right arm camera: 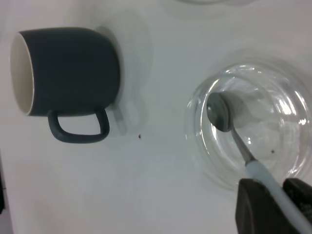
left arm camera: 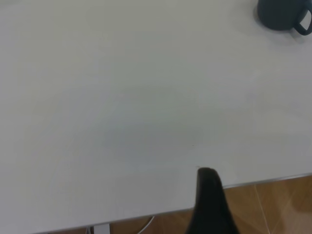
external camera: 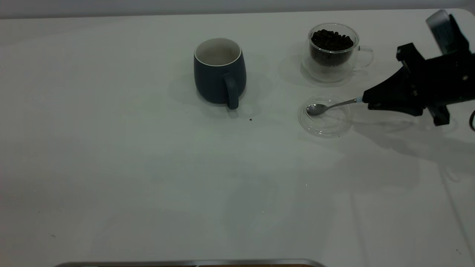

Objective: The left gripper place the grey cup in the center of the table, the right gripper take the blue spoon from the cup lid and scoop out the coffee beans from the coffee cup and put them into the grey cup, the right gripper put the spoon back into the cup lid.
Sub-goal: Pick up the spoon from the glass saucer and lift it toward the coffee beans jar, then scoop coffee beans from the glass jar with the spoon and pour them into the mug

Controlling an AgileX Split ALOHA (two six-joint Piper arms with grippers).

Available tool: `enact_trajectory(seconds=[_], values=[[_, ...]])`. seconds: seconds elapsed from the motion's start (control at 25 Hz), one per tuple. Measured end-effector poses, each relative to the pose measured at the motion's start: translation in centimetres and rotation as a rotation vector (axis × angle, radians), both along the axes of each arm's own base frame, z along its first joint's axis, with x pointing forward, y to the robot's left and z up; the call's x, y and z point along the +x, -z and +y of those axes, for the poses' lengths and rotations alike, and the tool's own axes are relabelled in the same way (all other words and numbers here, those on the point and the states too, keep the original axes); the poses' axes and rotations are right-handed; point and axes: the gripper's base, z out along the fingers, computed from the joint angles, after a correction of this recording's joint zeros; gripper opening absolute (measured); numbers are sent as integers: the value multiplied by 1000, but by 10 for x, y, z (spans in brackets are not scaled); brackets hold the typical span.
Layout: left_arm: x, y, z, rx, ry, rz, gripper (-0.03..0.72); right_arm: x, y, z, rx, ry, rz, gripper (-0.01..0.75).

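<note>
Grey cup (external camera: 219, 72): stood upright near the middle of the table (external camera: 111, 167), handle toward the camera. Coffee cup (external camera: 332, 52): set to its right, filled with coffee beans (external camera: 331, 40). Cup lid (external camera: 326, 116): laid flat just in front of the coffee cup. Blue spoon (external camera: 328, 107): handle clamped in the right gripper (external camera: 367, 99), bowl apparently resting in the lid. Left gripper (left arm camera: 208, 204): only partly seen at the table edge, finger state not discernible.
</note>
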Motion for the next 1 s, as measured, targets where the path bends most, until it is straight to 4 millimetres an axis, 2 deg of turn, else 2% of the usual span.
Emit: enact_trajectory(seconds=[0.32,0.56,0.8,1.0], values=[[0,0,0,0,0,0,588,-7,-52,-1,-55,-37,-70,102],[0,0,0,0,0,0,588,3,-91,-3,-89,-33,-233,102],[0,0,0,0,0,0,588,35,-106,-11,-194,-42,-383,102],[0,0,0,0,0,0,588,54,-102,-17,-284,-55,-405,102]])
